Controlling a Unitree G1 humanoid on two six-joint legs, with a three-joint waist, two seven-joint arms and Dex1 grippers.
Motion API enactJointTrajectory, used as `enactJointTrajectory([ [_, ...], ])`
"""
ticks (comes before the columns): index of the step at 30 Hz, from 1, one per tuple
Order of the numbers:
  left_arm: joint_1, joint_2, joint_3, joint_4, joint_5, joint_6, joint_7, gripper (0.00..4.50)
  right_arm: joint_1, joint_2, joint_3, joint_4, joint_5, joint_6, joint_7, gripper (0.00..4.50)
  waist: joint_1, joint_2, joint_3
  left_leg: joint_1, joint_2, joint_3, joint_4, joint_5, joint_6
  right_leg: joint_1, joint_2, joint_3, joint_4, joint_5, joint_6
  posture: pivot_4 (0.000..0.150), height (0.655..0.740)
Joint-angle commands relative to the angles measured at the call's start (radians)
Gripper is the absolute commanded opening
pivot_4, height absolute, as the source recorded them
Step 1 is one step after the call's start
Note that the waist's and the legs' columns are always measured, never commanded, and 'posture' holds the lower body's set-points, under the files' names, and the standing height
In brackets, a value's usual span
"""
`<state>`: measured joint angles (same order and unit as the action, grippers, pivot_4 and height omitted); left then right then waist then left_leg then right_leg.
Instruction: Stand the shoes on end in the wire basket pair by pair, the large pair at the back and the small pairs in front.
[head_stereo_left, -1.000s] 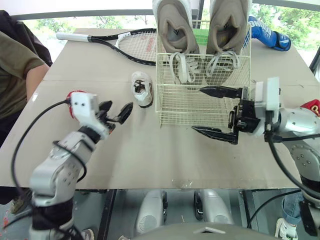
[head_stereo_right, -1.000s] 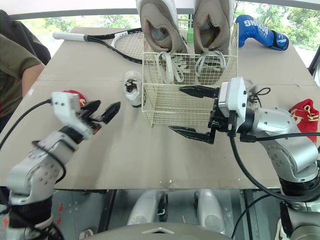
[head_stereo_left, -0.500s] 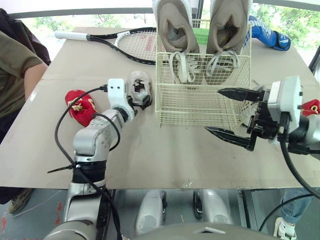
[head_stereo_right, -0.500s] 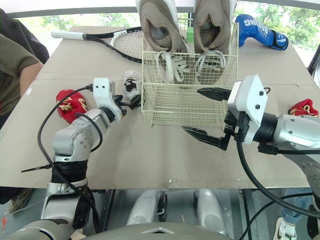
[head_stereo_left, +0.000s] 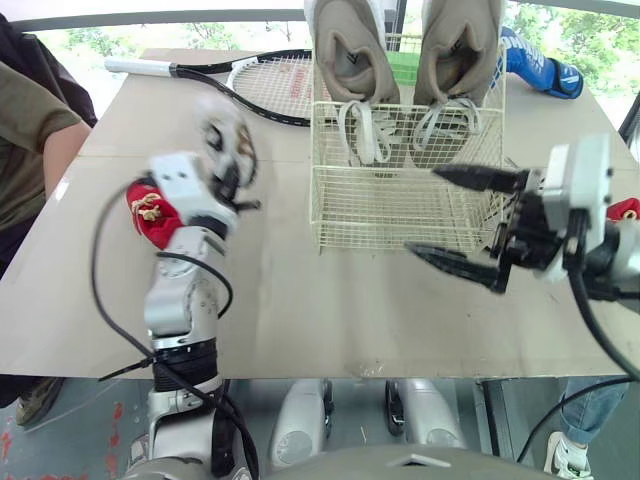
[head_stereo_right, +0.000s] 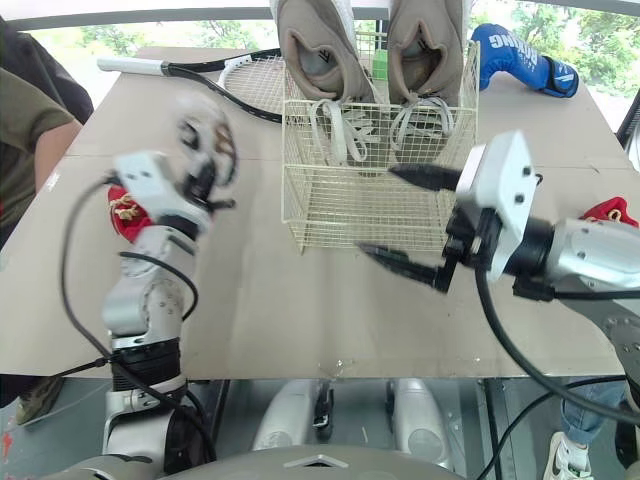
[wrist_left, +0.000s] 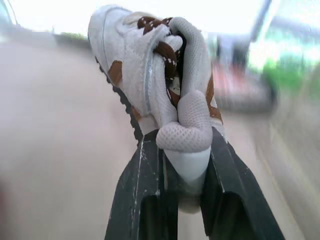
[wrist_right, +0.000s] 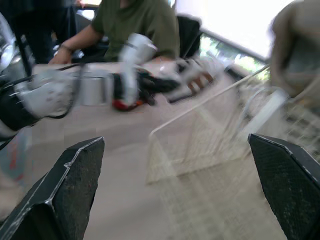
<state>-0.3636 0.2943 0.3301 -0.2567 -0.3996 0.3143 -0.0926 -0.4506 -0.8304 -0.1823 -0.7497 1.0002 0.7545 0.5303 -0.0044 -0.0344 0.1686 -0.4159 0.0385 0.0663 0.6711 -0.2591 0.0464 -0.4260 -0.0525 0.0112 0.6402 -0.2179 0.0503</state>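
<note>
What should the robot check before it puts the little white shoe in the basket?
1. Grip: left gripper shut on the small white shoe: ok.
2. Shoe off the table: ok.
3. The large pair standing at the back of the wire basket: ok.
4. Room in front of that pair: ok.
5. Path: right gripper out of the way: cannot tell; it hangs open near the basket's front.

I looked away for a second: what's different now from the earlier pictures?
The left gripper reached the small white shoe lying beside the wire basket, closed its fingers on it and lifted it off the table. The right gripper shifted slightly rightward, open as before. The large pair at the basket's back and the red shoe on the table stayed put.
</note>
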Motion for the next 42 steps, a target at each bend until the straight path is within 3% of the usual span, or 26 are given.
enactJointTrajectory([
  [1, -0.015, 0.098, 0.040, -0.200, -0.174, -0.145, -0.292, 0.28, -0.132, -0.003, -0.034, 0.098, 0.023, -0.050, 0.072, 4.50, 0.001, 0.000, 0.000, 0.000, 0.000, 0.001, 0.000, 0.000, 0.000, 0.000, 0.000, 0.000, 0.000, 0.000, 0.000, 0.150, 0.7400],
  [5, 0.000, 0.262, 0.048, -0.255, -0.350, -0.129, -0.591, 0.28, -0.254, -0.099, -0.099, 0.216, 0.058, -0.032, 0.199, 4.50, 0.012, 0.001, 0.000, -0.001, -0.001, 0.001, 0.000, 0.000, 0.000, 0.000, -0.001, 0.000, -0.001, -0.002, -0.004, 0.150, 0.7400],
  [8, 0.027, 0.412, 0.021, -0.240, -0.409, -0.102, -0.849, 0.28, -0.372, -0.206, -0.098, 0.333, 0.100, 0.039, 0.301, 4.50, 0.014, 0.003, 0.001, 0.000, 0.000, 0.003, 0.000, -0.001, 0.001, -0.001, 0.000, 0.001, -0.001, -0.002, -0.004, 0.150, 0.7400],
  [13, -0.065, 0.557, -0.118, -0.097, -0.316, -0.183, -1.183, 0.28, -0.610, -0.259, 0.025, 0.459, 0.118, 0.156, 0.429, 4.50, 0.011, 0.007, 0.004, 0.001, 0.001, 0.005, 0.000, -0.001, 0.001, -0.002, 0.003, 0.003, 0.000, -0.003, -0.004, 0.150, 0.7400],
  [21, -0.347, 0.514, -0.309, 0.250, -0.102, -0.493, -1.489, 0.28, -0.828, -0.166, 0.371, 0.521, -0.056, 0.303, 0.614, 4.50, 0.000, 0.007, 0.004, -0.002, 0.000, 0.008, 0.002, -0.001, 0.001, -0.006, 0.004, 0.006, 0.002, -0.002, -0.003, 0.150, 0.7400],
  [26, -0.452, 0.509, -0.419, 0.426, -0.045, -0.705, -1.522, 0.28, -0.912, -0.036, 0.588, 0.605, -0.246, 0.344, 0.642, 4.50, -0.009, 0.007, 0.004, -0.006, 0.000, 0.008, 0.002, -0.001, 0.001, -0.010, 0.005, 0.005, 0.002, 0.000, 0.000, 0.150, 0.7400],
  [29, -0.501, 0.498, -0.462, 0.486, -0.025, -0.792, -1.522, 0.28, -0.941, 0.019, 0.669, 0.647, -0.326, 0.353, 0.676, 4.50, -0.009, 0.008, 0.004, -0.021, 0.000, 0.007, 0.007, 0.001, -0.001, -0.024, 0.005, 0.004, 0.008, 0.000, 0.000, 0.150, 0.7400],
  [31, -0.523, 0.495, -0.485, 0.518, -0.008, -0.837, -1.522, 0.28, -0.951, 0.048, 0.716, 0.678, -0.376, 0.350, 0.698, 4.50, -0.008, 0.008, 0.004, -0.024, 0.001, 0.007, 0.011, 0.001, -0.002, -0.025, 0.005, 0.001, 0.009, 0.000, 0.001, 0.150, 0.7400],
  [33, -0.544, 0.480, -0.493, 0.540, 0.007, -0.868, -1.522, 0.28, -0.954, 0.086, 0.770, 0.703, -0.428, 0.342, 0.713, 3.96, -0.008, 0.008, 0.004, -0.026, 0.001, 0.007, 0.013, 0.001, -0.001, -0.025, 0.005, -0.001, 0.008, 0.000, 0.001, 0.150, 0.7400],
  [35, -0.554, 0.471, -0.489, 0.551, 0.016, -0.889, -1.522, 0.28, -0.952, 0.106, 0.787, 0.712, -0.461, 0.329, 0.730, 3.07, -0.008, 0.008, 0.004, -0.028, 0.000, 0.007, 0.016, 0.000, 0.000, -0.025, 0.005, -0.002, 0.008, 0.000, 0.001, 0.150, 0.7400],
  [36, -0.555, 0.471, -0.487, 0.552, 0.018, -0.893, -1.522, 0.28, -0.951, 0.112, 0.782, 0.714, -0.470, 0.327, 0.736, 2.92, -0.008, 0.008, 0.004, -0.028, 0.000, 0.007, 0.017, 0.000, 0.001, -0.025, 0.005, -0.002, 0.009, 0.000, 0.001, 0.150, 0.7400],
  [37, -0.555, 0.471, -0.487, 0.553, 0.019, -0.896, -1.522, 0.28, -0.949, 0.116, 0.777, 0.715, -0.479, 0.327, 0.744, 2.32, -0.008, 0.008, 0.004, -0.028, 0.000, 0.007, 0.018, -0.001, 0.002, -0.024, 0.005, -0.002, 0.009, 0.001, 0.001, 0.150, 0.7400],
  [40, -0.532, 0.480, -0.456, 0.529, -0.003, -0.865, -1.514, 0.28, -0.941, 0.130, 0.748, 0.711, -0.495, 0.327, 0.749, 1.07, -0.008, 0.008, 0.004, -0.027, 0.000, 0.006, 0.020, -0.002, 0.003, -0.024, 0.005, -0.002, 0.014, 0.001, 0.002, 0.150, 0.7400],
  [42, -0.506, 0.496, -0.436, 0.502, -0.034, -0.808, -1.505, 0.28, -0.931, 0.128, 0.734, 0.698, -0.505, 0.316, 0.751, 0.42, -0.010, 0.008, 0.004, -0.026, 0.000, 0.006, 0.020, -0.001, 0.003, -0.024, 0.005, -0.002, 0.017, 0.001, 0.001, 0.150, 0.7400],
])
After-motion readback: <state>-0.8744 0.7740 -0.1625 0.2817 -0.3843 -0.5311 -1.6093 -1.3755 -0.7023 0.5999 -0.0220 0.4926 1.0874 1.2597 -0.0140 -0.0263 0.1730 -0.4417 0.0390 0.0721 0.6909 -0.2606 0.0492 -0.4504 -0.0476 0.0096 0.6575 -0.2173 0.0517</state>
